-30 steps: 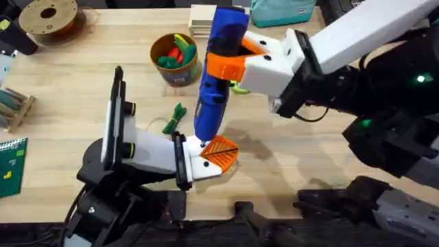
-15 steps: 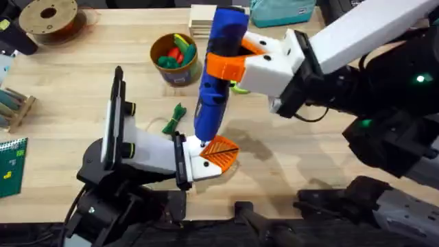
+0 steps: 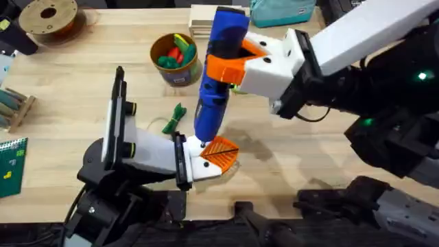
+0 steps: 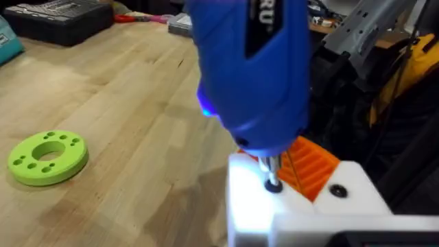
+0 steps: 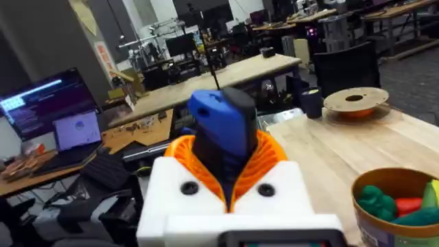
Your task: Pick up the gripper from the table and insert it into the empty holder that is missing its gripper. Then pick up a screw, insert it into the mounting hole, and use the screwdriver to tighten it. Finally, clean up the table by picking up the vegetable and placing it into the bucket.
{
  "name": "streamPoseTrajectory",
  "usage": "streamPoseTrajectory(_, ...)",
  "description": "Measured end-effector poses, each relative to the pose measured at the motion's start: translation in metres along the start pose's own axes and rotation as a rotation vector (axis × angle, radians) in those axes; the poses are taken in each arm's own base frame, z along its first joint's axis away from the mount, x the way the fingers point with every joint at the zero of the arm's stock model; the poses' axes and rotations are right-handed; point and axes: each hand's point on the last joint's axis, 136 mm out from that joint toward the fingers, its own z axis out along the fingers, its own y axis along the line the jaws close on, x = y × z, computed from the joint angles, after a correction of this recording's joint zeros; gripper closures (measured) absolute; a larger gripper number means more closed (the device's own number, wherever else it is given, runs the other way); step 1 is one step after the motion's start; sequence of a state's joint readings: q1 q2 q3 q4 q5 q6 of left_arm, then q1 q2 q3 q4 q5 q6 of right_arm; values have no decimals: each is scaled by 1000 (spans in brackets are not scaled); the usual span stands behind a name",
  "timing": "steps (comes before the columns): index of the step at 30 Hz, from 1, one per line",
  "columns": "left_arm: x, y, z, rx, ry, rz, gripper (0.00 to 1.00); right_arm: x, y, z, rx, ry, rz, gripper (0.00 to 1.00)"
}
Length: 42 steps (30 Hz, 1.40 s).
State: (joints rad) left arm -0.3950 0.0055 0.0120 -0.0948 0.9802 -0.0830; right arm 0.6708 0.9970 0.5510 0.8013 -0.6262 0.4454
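Note:
My right gripper [image 3: 225, 63] is shut on the blue screwdriver [image 3: 214, 82], which stands nearly upright. Its orange pads [image 5: 274, 159] clamp the screwdriver [image 5: 223, 127] on both sides. The metal tip rests on a screw [image 4: 273, 184] in the white holder [image 4: 255, 206] of my left gripper [image 3: 221, 152]. An orange gripper [image 4: 310, 165] sits on that holder, and the left jaws look shut with nothing between them. The dark-green vegetable [image 3: 175, 118] lies on the table just behind the left arm. Farther back stands the bucket [image 3: 180, 74].
The bucket holds red, yellow and green toy vegetables [image 3: 175, 53]. A lime-green disc [image 4: 48, 156] lies on the wood beside the screwdriver. A filament spool [image 3: 48, 17] is at the back left, with a wooden rack [image 3: 14, 106] and a green board [image 3: 10, 165] at the left edge.

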Motion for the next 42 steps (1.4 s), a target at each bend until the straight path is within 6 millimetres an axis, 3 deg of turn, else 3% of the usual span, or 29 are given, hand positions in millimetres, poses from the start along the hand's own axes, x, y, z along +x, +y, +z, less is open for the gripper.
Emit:
streamPoseTrajectory(19, 0, 0, 0, 0, 0, 1, 988, -1, 1, 0, -6, -3, -12, 970)
streamPoseTrajectory(21, 0, 1, 0, -3, -1, 1, 988, -7, 4, -1, -25, -23, -29, 970)
streamPoseTrajectory(22, 0, 1, 0, -5, -1, 2, 988, -26, 2, -8, -37, -92, -54, 970)
streamPoseTrajectory(29, 0, 1, 0, -5, -1, 2, 988, -47, -4, -18, -23, -159, -69, 970)
streamPoseTrajectory(36, 0, 1, 0, -5, -1, 2, 988, -50, -50, -39, 136, -143, -94, 970)
streamPoseTrajectory(41, 0, 1, 0, -5, -1, 2, 988, -50, -68, -50, 206, -127, -166, 970)
streamPoseTrajectory(42, 0, 1, 0, -5, -1, 2, 988, -30, -101, -64, 334, -29, -216, 970)
